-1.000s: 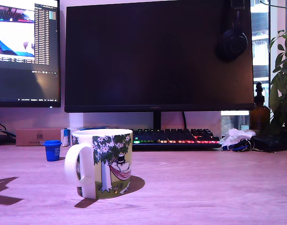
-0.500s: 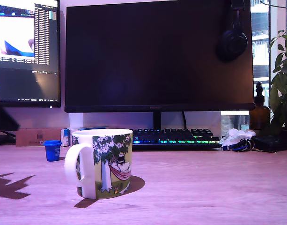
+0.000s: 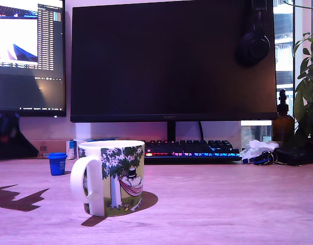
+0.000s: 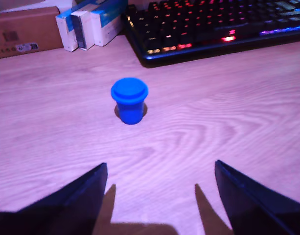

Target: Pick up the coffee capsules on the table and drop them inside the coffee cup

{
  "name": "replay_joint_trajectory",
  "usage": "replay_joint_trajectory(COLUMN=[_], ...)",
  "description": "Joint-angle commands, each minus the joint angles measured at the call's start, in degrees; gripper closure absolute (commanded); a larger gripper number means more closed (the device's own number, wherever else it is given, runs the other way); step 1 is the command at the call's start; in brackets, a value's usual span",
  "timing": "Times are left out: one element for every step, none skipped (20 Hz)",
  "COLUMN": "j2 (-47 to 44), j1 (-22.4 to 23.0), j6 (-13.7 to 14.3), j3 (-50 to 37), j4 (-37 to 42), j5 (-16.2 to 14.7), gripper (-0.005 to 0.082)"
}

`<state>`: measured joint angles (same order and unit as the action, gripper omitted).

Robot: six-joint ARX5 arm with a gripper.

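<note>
A bright blue coffee capsule (image 3: 57, 163) stands wide end up on the wooden table, at the exterior view's left, behind and left of the coffee cup. In the wrist view the capsule (image 4: 129, 100) sits ahead of my gripper (image 4: 160, 166), roughly centred between the fingers but well beyond their tips. The gripper is open, its dark fingers (image 4: 74, 200) spread wide with nothing between them. The coffee cup (image 3: 107, 177) is a white mug printed with a tree, its handle toward the exterior view's left. A dark part of my arm (image 3: 8, 137) shows at that view's left edge.
A backlit keyboard (image 3: 189, 149) lies behind the cup, under a large dark monitor (image 3: 171, 61). Small blue-and-white boxes (image 4: 88, 23) and a cardboard box (image 4: 25, 30) stand just beyond the capsule. A bottle (image 3: 283, 122), plant (image 3: 309, 87) and clutter (image 3: 258, 151) fill the back right.
My arm's dark shape has come further into the exterior view from the left edge. Its shadow on the table has grown and shifted right. Capsule and cup have not moved.
</note>
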<state>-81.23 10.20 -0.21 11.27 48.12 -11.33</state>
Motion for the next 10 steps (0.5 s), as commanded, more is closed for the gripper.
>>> replay_joint_trajectory(j2=[-3.1, -5.0, -6.7, -8.3, -9.9, -11.4, -13.1, -14.4, -15.7, -16.7], j1=[-0.5, -0.9, -1.2, -1.4, -1.5, -1.6, -2.1, -2.6, -3.0, -3.3], j6=[0.2, 0.2, 0.2, 0.2, 0.2, 0.1, -0.4, -1.0, -1.0, -1.4], j3=[-1.0, -1.0, -1.0, -1.0, -1.0, -1.0, -1.0, -1.0, -1.0, -0.9], j4=[3.7, 5.8, 7.5, 10.8, 13.1, 14.9, 17.0, 18.8, 20.8, 22.1], j5=[-0.4, -0.6, -0.9, -2.0, -2.0, -2.0, -1.9, -1.9, -1.9, -2.0], gripper=[0.0133, 0.0132, 0.0133, 0.0132, 0.0132, 0.0132, 0.0132, 0.0132, 0.0132, 0.0132])
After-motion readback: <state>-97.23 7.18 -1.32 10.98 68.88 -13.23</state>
